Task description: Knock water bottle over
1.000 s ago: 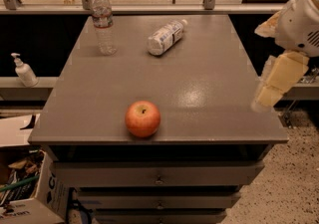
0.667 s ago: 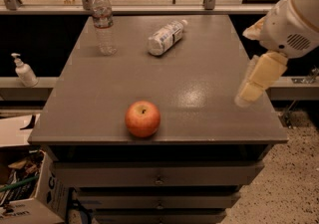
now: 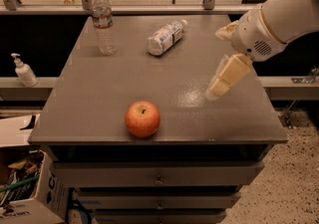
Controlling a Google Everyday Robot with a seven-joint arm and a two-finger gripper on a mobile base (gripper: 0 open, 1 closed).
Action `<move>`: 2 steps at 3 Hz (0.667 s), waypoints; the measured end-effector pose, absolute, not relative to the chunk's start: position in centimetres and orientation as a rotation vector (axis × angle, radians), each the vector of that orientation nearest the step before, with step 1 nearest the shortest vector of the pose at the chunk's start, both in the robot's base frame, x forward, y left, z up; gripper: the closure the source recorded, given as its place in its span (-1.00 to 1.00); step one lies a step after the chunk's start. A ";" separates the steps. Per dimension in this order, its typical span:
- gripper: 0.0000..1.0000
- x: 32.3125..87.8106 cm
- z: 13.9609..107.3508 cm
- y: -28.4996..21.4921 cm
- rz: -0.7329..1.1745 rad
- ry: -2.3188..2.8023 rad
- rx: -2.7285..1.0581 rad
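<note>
Cream-coloured, the pincer [image 3: 222, 79] hangs over the right part of the table [image 3: 234, 123], pointing down and to the left. It stands wide open, and nothing seems to be in it. Nearest to it are the red apple [image 3: 142, 118] at the front edge and the opaque white bottle [image 3: 164, 38] lying on its side. The water bottle [image 3: 103, 21] stands upright at the far left corner, well apart from the pincer. It looks light, thin-walled and slippery, so no grasp is needed. A sideways push high up, near the cap, should tip it, while a low push may only slide it.
</note>
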State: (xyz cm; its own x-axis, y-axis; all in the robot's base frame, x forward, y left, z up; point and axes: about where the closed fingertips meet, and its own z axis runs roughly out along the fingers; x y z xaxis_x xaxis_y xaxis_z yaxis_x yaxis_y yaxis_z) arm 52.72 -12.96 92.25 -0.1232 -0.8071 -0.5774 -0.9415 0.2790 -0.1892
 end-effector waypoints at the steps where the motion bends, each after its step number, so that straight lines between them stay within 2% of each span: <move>1: -1.00 52.7 92.3 -13.0 0.297 1.966 -1.565; 2: -1.00 53.3 92.0 -11.7 0.373 1.924 -1.510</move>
State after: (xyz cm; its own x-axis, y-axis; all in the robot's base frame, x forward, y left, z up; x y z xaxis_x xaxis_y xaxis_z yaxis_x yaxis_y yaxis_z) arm 53.26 -11.73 92.02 -0.1206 -0.7543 -0.6453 -0.9407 0.2945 -0.1685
